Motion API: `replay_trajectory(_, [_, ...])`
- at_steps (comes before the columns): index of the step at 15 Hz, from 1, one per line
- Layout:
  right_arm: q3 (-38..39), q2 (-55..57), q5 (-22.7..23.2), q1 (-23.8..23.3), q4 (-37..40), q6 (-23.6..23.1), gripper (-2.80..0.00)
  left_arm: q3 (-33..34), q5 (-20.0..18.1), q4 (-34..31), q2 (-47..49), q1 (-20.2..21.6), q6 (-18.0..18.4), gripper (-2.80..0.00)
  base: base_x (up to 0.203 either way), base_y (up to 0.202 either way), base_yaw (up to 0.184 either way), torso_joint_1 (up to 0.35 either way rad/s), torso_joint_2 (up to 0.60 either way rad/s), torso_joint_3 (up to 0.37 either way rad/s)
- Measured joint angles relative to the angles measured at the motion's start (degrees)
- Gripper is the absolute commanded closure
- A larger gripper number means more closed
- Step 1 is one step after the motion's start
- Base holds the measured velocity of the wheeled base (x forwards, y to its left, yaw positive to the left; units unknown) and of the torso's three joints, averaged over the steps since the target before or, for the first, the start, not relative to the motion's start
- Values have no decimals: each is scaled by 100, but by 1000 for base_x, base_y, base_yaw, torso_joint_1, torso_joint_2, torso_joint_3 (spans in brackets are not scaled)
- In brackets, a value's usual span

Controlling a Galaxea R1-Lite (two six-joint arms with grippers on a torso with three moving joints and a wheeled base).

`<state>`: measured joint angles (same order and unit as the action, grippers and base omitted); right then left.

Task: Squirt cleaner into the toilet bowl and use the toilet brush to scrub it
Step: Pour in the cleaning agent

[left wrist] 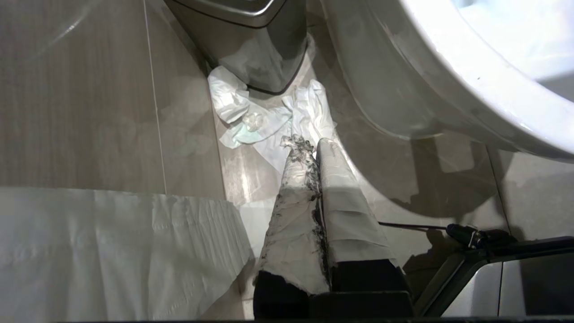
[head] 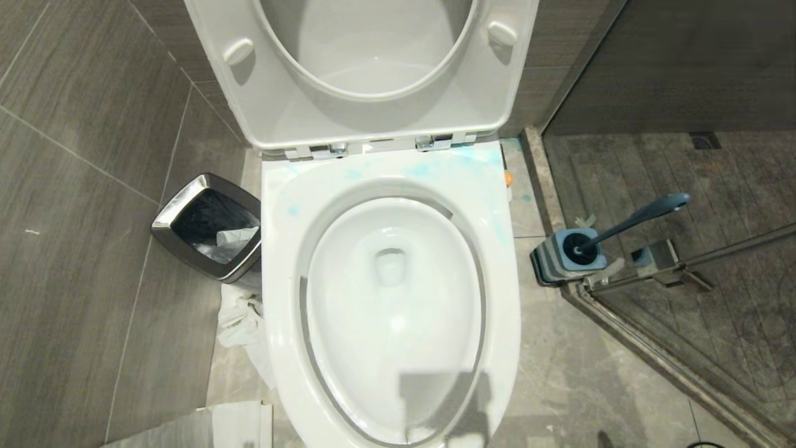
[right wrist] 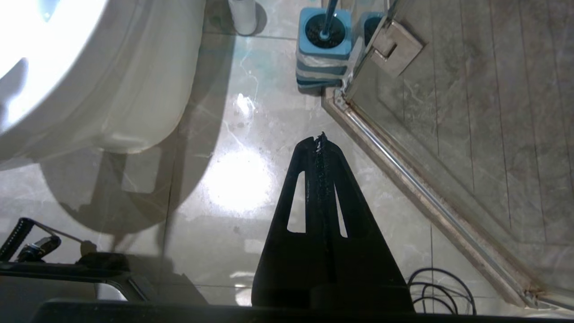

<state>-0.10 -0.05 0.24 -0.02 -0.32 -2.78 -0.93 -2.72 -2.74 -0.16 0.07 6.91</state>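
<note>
Right gripper [right wrist: 319, 137] hangs over the shiny floor tiles [right wrist: 233, 179], black fingers pressed together. Toilet bowl [right wrist: 112, 89] curves off to one side, toilet brush [right wrist: 329, 15] sits in its blue holder [right wrist: 323, 49] beside the glass shower door's hinge [right wrist: 397, 47].

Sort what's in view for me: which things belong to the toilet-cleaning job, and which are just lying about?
Job:
- toilet bowl, seat and lid up
- pale blue cleaner smears on the rim behind the bowl
- toilet brush, standing in its holder by the shower door

Lying about:
- waste bin left of the toilet
- crumpled tissue on the floor below it
- white paper sheet near the shut left gripper
</note>
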Motion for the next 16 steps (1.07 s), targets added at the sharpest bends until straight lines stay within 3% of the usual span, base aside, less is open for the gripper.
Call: replay_trajectory(16, [0, 0, 0, -2, -1, 0, 0, -4, 0, -8, 6, 0, 0, 0, 0, 0, 0, 2, 2, -197])
